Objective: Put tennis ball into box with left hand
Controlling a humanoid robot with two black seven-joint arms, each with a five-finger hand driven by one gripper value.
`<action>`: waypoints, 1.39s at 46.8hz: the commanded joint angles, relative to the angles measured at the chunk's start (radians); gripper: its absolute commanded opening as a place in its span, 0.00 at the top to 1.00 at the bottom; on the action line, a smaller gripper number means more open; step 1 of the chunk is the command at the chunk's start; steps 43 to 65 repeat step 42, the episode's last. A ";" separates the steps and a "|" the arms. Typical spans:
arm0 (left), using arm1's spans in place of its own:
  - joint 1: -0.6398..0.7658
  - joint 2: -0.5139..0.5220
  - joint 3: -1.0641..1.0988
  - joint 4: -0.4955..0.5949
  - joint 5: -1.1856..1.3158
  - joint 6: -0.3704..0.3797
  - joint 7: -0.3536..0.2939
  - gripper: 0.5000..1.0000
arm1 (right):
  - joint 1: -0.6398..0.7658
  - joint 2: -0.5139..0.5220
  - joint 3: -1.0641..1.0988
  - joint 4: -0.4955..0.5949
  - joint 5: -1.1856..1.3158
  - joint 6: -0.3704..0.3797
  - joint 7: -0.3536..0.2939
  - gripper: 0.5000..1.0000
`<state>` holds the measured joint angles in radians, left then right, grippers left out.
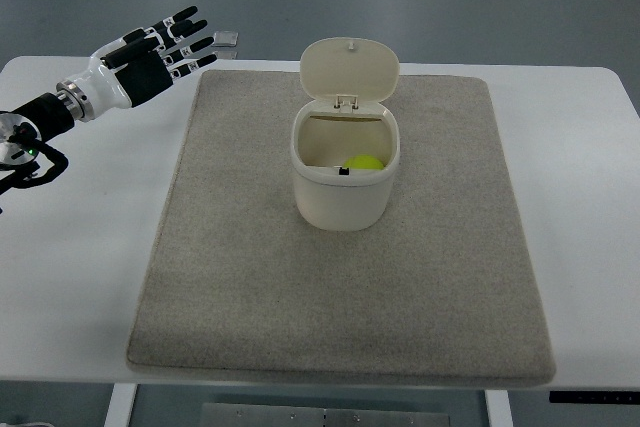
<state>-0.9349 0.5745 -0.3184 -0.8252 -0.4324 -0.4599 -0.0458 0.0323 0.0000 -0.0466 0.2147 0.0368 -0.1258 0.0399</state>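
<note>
At about ten o'clock, the left hand [160, 52] is hovering over the far left corner of the white worktop [80, 277], its arm reaching in from the left edge. Its fingers are spreading out flat and gripping nothing. A small grey tab is lying just beyond the fingertips; what it is cannot be made out.

Moving right, a grey mat [250, 297] is covering most of the worktop. Near its middle, slightly toward twelve o'clock, a cream box [340, 197] is standing upright with its hinged lid [350, 69] tilting back and open.

The tennis ball [364, 163] is already sitting inside the box, on the three o'clock side, only its yellow-green top showing above the rim. So the placing looks done, and the hand is standing well apart from it.

As for handling, the ball is probably light and springy, with a felt skin that is giving fingers good purchase rather than slipping. It is not fragile. A wrap around its widest part, fingers opposing the thumb, would likely be holding it best, since it rolls freely.

The right hand is not showing.
</note>
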 commanded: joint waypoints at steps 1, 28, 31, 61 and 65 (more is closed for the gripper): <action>0.015 -0.016 -0.001 0.023 0.004 0.000 0.000 0.02 | 0.000 0.000 0.001 0.000 0.000 0.000 0.000 0.20; 0.022 -0.022 -0.001 0.040 0.012 -0.019 -0.003 0.02 | -0.002 0.000 0.005 0.022 0.002 0.003 0.000 0.20; 0.022 -0.021 -0.001 0.040 0.012 -0.023 -0.003 0.02 | -0.002 0.000 0.007 0.025 0.003 0.003 0.000 0.20; 0.021 -0.022 -0.001 0.040 0.014 -0.029 -0.003 0.02 | -0.008 0.000 0.004 0.038 0.006 0.005 -0.006 0.20; 0.021 -0.022 -0.001 0.040 0.014 -0.029 -0.003 0.02 | -0.008 0.000 0.004 0.038 0.006 0.005 -0.006 0.20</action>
